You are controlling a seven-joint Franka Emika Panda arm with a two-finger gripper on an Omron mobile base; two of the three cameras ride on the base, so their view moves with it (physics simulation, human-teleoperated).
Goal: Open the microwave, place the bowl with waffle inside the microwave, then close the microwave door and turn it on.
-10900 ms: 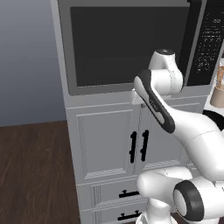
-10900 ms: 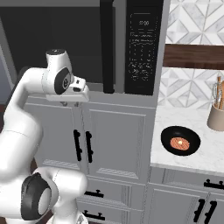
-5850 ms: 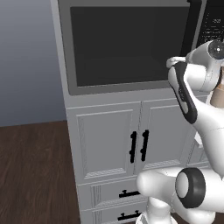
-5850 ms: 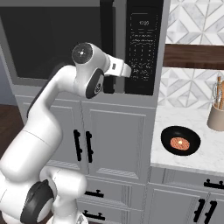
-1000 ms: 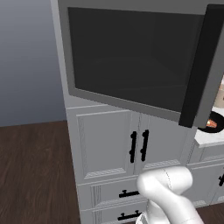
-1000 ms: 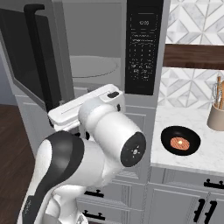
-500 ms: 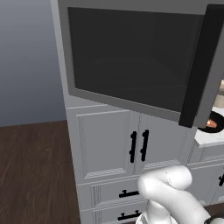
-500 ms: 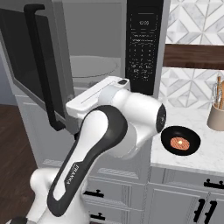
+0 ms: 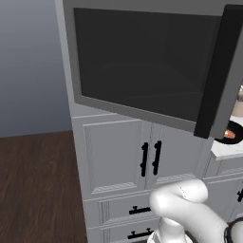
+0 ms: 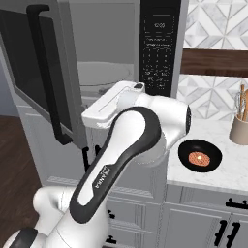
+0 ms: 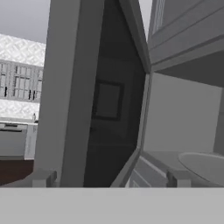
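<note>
Currently the gripper [image 11: 109,178] is standing with its jaws spread wide and nothing between them; in the hand view its two grey fingertips [image 11: 42,178] are rising at the bottom edge, far apart. Between those tips the inner face of the microwave door [image 11: 111,109] is showing edge-on, with the grey cavity of the microwave [image 11: 183,116] opening to its right and the rim of the round glass turntable [image 11: 203,166] lying at the lower right.

In the right base view the arm [image 10: 127,145] is reaching up from the lower left, with its white hand section lying just below the cavity opening. The microwave door [image 10: 36,72] is hanging swung out to the left, its long black bar handle [image 10: 48,72] facing the camera. The black keypad panel [image 10: 157,46] is sitting to the right of the cavity.

On the white counter [image 10: 227,174] to the right of the arm, the black bowl [image 10: 199,155] is resting upright with the orange-brown waffle [image 10: 197,158] lying inside it, well apart from the microwave. A tan utensil holder [image 10: 239,130] is standing behind the bowl, near the tiled wall.

In the left base view the door's dark window [image 9: 142,61] is angling towards the camera, and the bowl [image 9: 228,135] is peeking out beyond its right edge. Grey cabinet doors [image 9: 118,156] with short black handles are sitting below.
</note>
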